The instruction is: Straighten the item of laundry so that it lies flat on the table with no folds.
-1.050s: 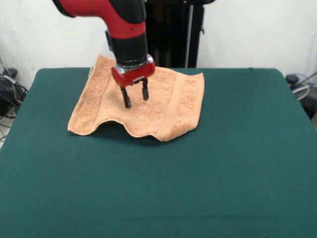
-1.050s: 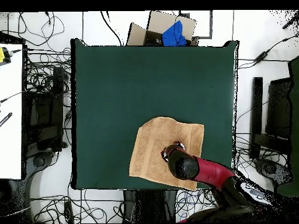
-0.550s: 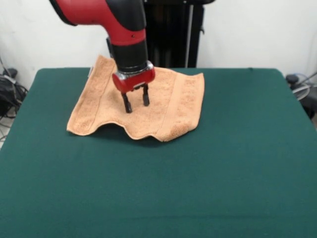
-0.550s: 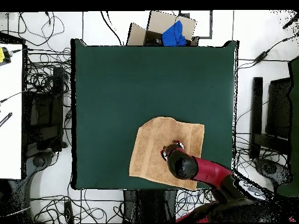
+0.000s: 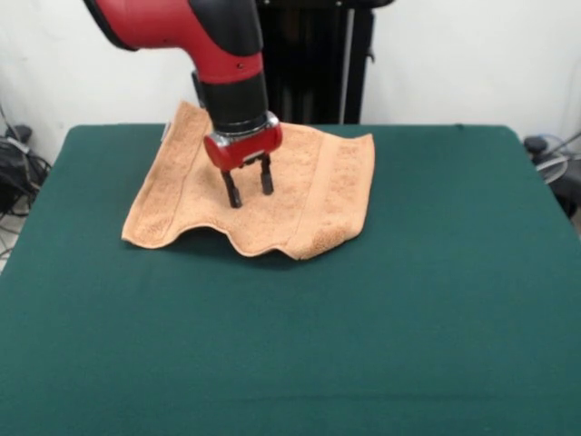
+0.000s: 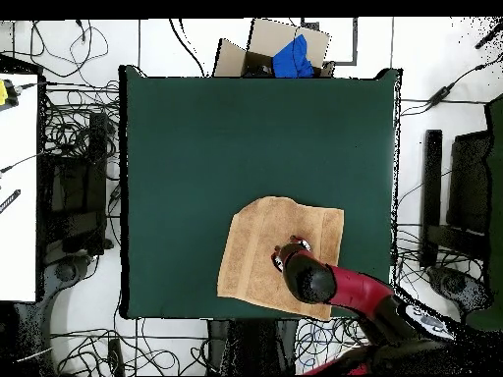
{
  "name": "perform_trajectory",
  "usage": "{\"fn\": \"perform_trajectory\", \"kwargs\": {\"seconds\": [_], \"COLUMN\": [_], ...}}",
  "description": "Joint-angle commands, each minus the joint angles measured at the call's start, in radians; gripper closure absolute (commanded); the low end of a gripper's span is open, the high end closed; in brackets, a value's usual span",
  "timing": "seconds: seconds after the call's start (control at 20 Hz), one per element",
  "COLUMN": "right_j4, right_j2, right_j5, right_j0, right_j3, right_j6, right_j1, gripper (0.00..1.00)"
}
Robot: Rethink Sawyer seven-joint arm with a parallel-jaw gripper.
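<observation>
Front view: the orange-tan towel [image 5: 272, 195] is seen spread on the green desk [image 5: 408, 300] toward 12 o'clock, its near edge rippled and lifted in soft waves, and the claw [image 5: 250, 188] is held over its middle with the two dark fingers [image 5: 232, 191] parted and nothing gripped between them. Overhead view: the towel [image 6: 257, 257] is found toward 5 o'clock of the desk [image 6: 196, 147], close to its bottom edge, partly covered by the red arm [image 6: 339, 287].
</observation>
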Motion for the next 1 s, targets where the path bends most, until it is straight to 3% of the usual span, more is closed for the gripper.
{"fn": "perform_trajectory", "kwargs": {"seconds": [0.05,0.35,0.65,1.0], "right_j4": [0.014,0.167,0.269,0.483], "right_j2": [0.09,0.013,-0.023,-0.12], "right_j5": [-0.203,-0.241,-0.257,-0.26], "right_j0": [0.014,0.146,0.205,0.351], "right_j3": [-0.329,-0.329,-0.29,-0.223], "right_j6": [0.238,0.35,0.391,0.473], "right_j1": [0.39,0.401,0.379,0.334], "gripper": [0.0,0.0,0.0,0.0]}}
